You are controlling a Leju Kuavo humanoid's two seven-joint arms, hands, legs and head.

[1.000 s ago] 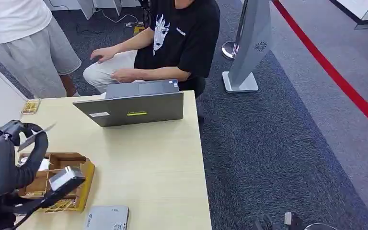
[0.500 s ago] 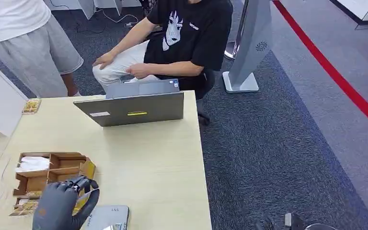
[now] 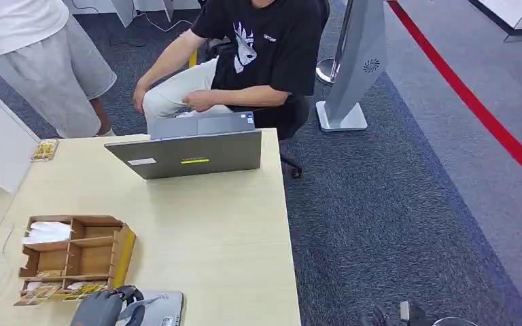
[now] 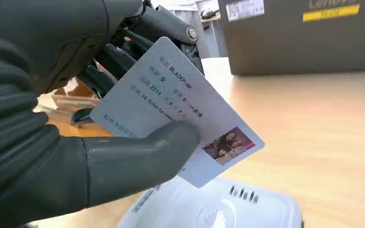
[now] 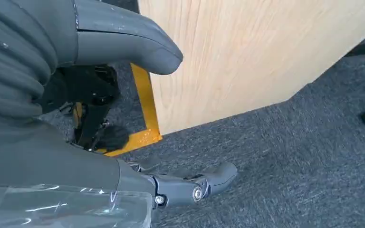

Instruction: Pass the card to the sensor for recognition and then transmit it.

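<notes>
on the table (image 3: 231, 231), one card (image 4: 180, 107) over one sensor (image 4: 218, 211).

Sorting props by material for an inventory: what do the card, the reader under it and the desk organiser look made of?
Card: likely glossy plastic, thin and stiff with printed text and a photo. Reader: apparently moulded white plastic, with rounded edges and a soft sheen. Organiser: probably brown cardboard or thin wood; its matte dividers leave it open.
</notes>
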